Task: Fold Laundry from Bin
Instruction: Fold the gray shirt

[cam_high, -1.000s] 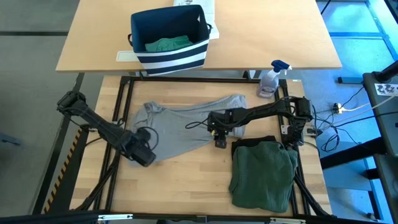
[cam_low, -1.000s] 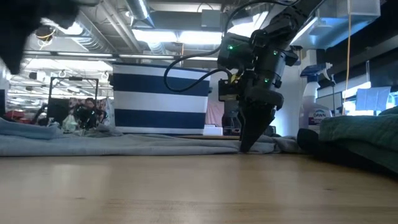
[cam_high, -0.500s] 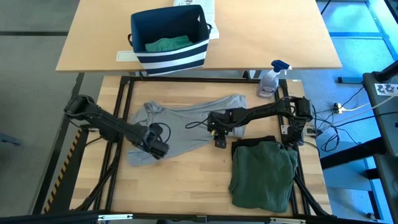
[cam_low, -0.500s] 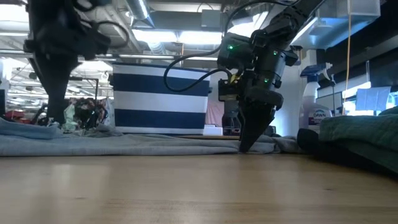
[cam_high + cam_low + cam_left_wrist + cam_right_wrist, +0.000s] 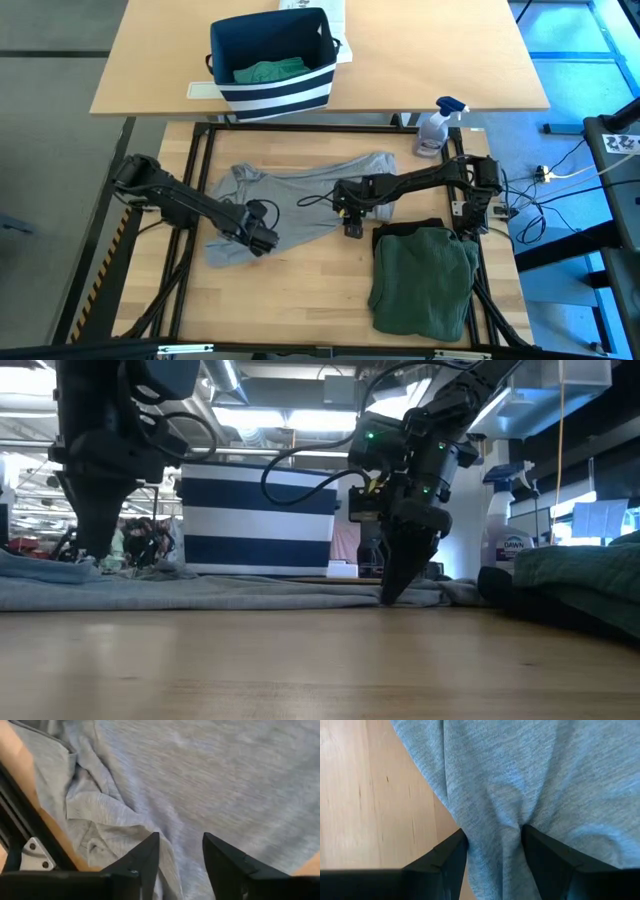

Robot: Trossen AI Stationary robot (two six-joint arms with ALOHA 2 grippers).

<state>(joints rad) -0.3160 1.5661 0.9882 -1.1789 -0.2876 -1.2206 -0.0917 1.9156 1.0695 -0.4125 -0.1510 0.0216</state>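
Observation:
A light grey garment (image 5: 290,195) lies spread on the table, wrinkled at its left end. My right gripper (image 5: 352,229) points steeply down at the garment's near right edge, part open astride it. My left gripper (image 5: 264,243) stands open over the near left part, its fingers astride a stretch of grey cloth (image 5: 181,835). A folded dark green garment (image 5: 425,280) lies at the near right. The navy striped bin (image 5: 270,85) stands on the far table with a teal-green garment (image 5: 268,71) inside. My right gripper has a bunched fold of grey cloth (image 5: 492,832) between its two open fingers, at the garment's near right edge. The fingers come from above, slanting down, and their tips (image 5: 388,592) are at table level. The cloth lies on the table, with creases running between the fingers. My left gripper's open fingers (image 5: 145,857) do not touch the cloth below them.
A spray bottle (image 5: 435,125) stands at the far right corner of the work table. The black frame rail (image 5: 20,840) runs close beside the garment's left end. Bare wood (image 5: 300,300) lies between the garments and the near edge.
My left gripper has gone toward the table's right edge and down, from beside the grey garment's left end to over its near left part. The right gripper and the garment have kept still.

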